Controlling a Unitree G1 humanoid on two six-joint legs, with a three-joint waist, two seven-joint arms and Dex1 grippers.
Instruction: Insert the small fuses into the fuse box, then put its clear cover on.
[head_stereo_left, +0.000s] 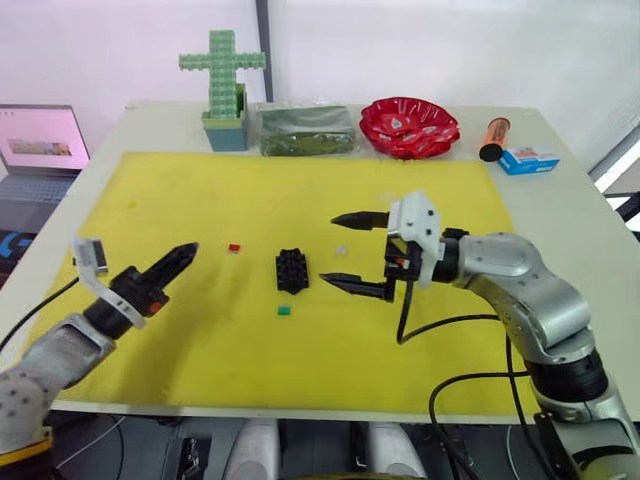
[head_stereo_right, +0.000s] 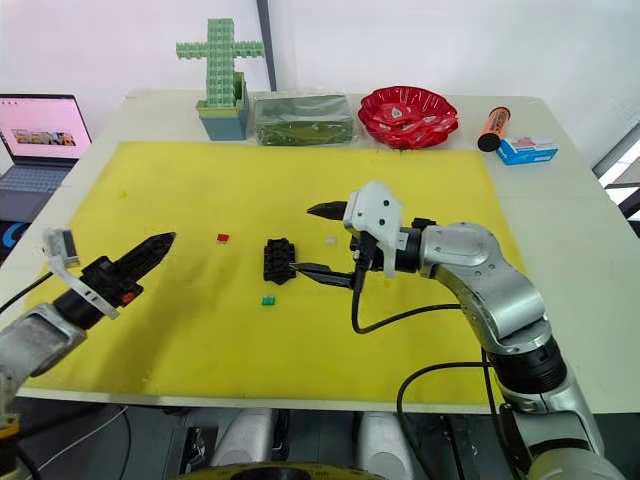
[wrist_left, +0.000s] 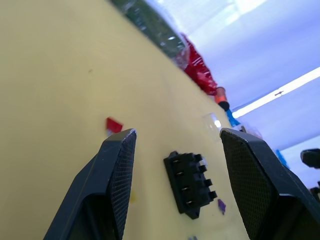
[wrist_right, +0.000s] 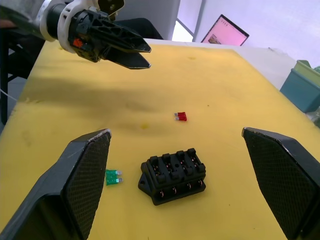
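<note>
Both grippers hover low over the yellow foam mat (head_stereo_left: 200, 330), holding nothing. Left gripper (head_stereo_left: 178, 262) has its black fingers spread, as its wrist view shows, and hangs well left of the small black slotted fuse box (head_stereo_left: 291, 270). Right gripper (head_stereo_left: 345, 250) is spread wide just right of that box. A tiny red fuse (head_stereo_left: 234, 247) lies left of the box, a tiny green fuse (head_stereo_left: 284, 310) just in front, and the clear plastic cover (head_stereo_left: 341, 249) sits faintly to the right.

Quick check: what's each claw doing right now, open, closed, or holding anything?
Left claw: open, holding nothing, aimed toward the fuse box.
Right claw: open wide, holding nothing, just beside the fuse box.
</note>
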